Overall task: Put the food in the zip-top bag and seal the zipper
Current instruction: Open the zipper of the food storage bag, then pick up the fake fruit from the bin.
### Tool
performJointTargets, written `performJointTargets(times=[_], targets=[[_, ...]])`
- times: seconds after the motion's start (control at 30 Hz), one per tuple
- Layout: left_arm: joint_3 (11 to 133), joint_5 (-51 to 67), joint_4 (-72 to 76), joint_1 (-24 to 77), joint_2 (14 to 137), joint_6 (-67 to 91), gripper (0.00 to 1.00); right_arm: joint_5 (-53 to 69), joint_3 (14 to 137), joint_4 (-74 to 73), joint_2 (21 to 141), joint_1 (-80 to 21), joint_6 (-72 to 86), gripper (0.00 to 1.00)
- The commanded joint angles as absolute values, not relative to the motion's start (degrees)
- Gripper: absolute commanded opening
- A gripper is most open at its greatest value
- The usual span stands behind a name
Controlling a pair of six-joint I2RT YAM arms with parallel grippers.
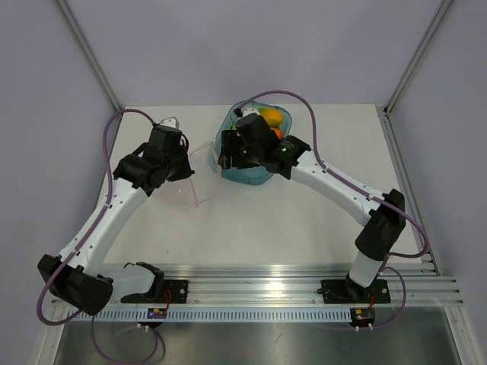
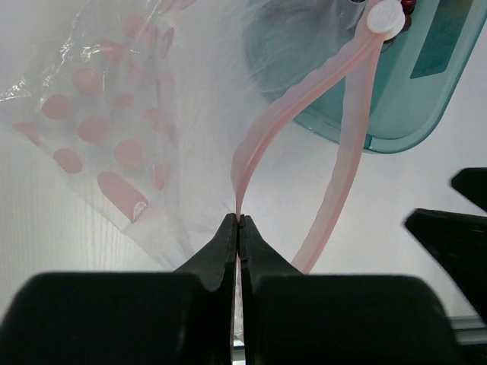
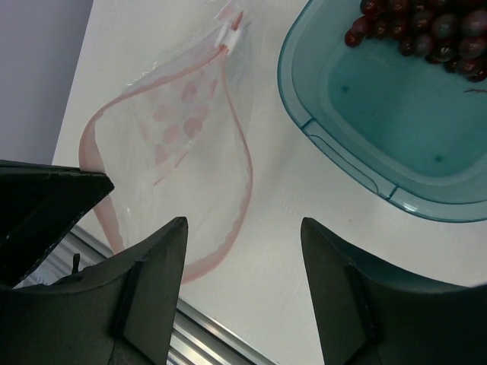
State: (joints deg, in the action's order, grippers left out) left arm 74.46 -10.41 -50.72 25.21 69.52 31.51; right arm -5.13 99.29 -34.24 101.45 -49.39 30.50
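The clear zip-top bag (image 2: 114,114) with pink spots hangs from my left gripper above the table, left of the teal tray (image 2: 396,106), its mouth gaping. My left gripper (image 2: 240,221) is shut on the pink zipper (image 2: 262,129) strip, which runs to a white slider (image 2: 384,17). My right gripper (image 3: 242,226) is open and empty above the table, between the bag (image 3: 175,129) and the tray (image 3: 335,144). The dark grape bunch (image 3: 418,30) lies in the tray. From above, a mango and an orange show in the tray (image 1: 255,179) behind the right gripper (image 1: 227,156). A green fruit also peeks out beside the right gripper.
The left gripper's black body (image 3: 46,198) is at the left of the right wrist view. The metal rail (image 1: 251,277) runs along the table's near edge. Grey walls close in the back and sides.
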Motion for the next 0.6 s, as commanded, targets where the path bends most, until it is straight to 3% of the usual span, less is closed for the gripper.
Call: performJointTargets(times=[0.0, 0.17, 0.43, 0.57], targets=[[74.35, -9.23, -46.93, 24.08, 69.87, 30.32, 0.00, -7.56, 98.44, -34.98, 97.22, -47.29, 28.57, 0.69], [78.12, -11.94, -49.65, 23.64, 71.98, 30.50, 0.00, -7.21, 97.73, -33.66, 97.64, -43.16, 28.12, 0.69], [83.23, -13.10, -52.91, 18.82, 77.08, 32.34, 0.00, -4.22, 108.00, -33.66, 111.25, -34.81, 29.97, 0.70], [85.60, -11.78, -52.65, 16.27, 78.92, 31.47, 0.00, -5.53, 117.30, -36.02, 119.42, -31.04, 30.85, 0.82]])
